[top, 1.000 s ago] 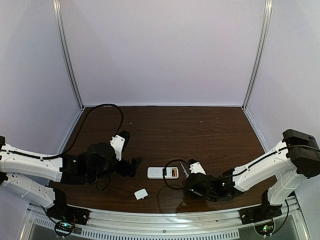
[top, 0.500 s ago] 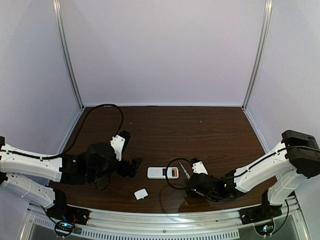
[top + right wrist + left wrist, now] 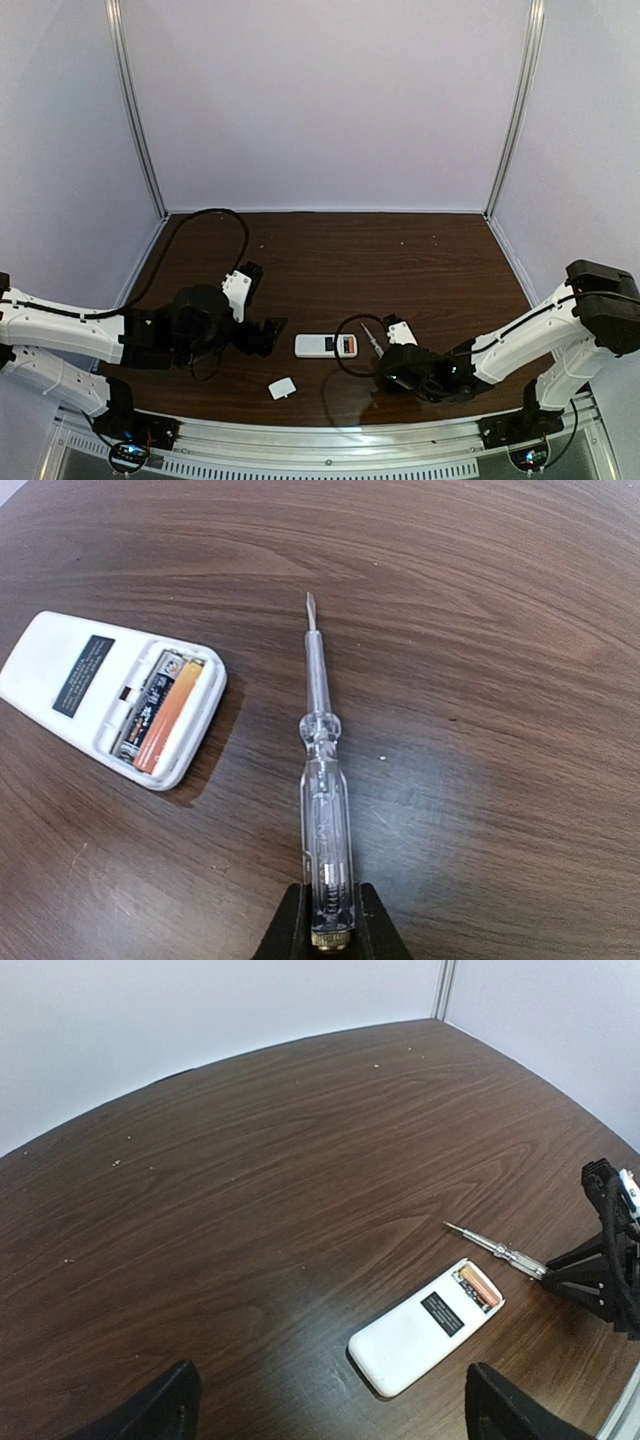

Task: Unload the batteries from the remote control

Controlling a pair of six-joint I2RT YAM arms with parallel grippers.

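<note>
If you go by the overhead first, you're maybe a third of the way in. The remote control (image 3: 327, 346) lies close to the worktop's (image 3: 420, 260) near edge, about midway between the arms. Its white cover (image 3: 282, 388) is already off, lying nearer that edge and a bit left. Your left gripper (image 3: 268, 335) hovers just off the remote's left end. Your right gripper (image 3: 388, 362) sits low by the right end, with the screwdriver (image 3: 370, 339) poking out of it.

Left wrist cam: your fingers (image 3: 160, 1412) are spread wide with nothing between them. The remote lies ahead of them, with the bay open at its far end and both batteries (image 3: 478, 1288) sitting in it.

Right wrist cam: the jaws are pinched tight on the end of the screwdriver's clear handle. The blade tip points past the remote, apart from it and nowhere near the cells. So the cover's done and the tool's in hand, but prying out both cells is all yet to do.
</note>
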